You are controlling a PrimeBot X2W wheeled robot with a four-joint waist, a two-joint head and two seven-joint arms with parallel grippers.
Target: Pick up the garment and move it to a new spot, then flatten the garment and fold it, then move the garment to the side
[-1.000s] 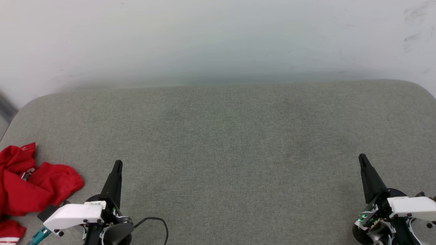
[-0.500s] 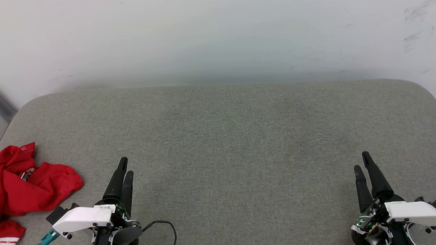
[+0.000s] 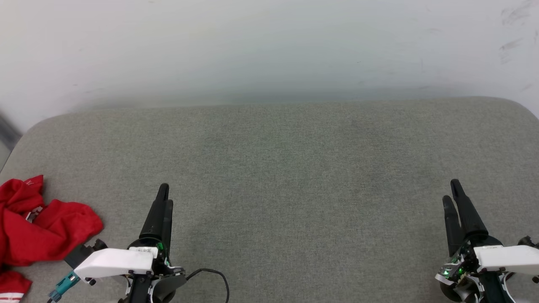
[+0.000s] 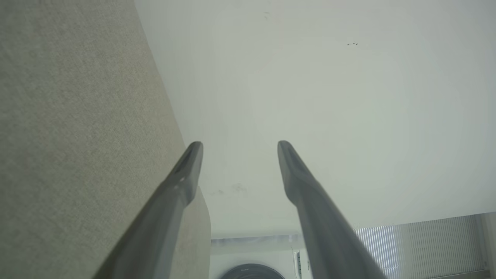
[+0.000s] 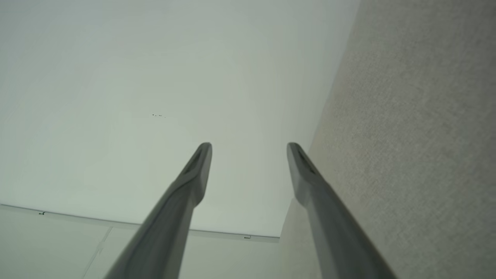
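left arm: the left gripper [image 3: 166, 194] sat at 7 o'clock in the head view, white wrist housing low, dark fingers pointing toward 12 and leaning slightly to 1.
left fingers: parted with a clear gap in the left wrist view [image 4: 239, 145], holding nothing.
right arm: the right gripper [image 3: 450, 190] sat at 4 o'clock, fingers pointing toward 12 and leaning slightly to 11.
right fingers: spread apart in the right wrist view [image 5: 248, 145], empty.
garment: the garment [image 3: 46, 231] lay crumpled at 8 o'clock of the left fingertips, apart from them, at the pad's left edge; it was well apart from the right gripper.
surface: a grey-green fabric pad [image 3: 294, 168] with rounded far corners.
room: a pale wall [image 3: 269, 42] stood behind at 12 o'clock; a black cable [image 3: 212, 275] looped beside the left wrist.
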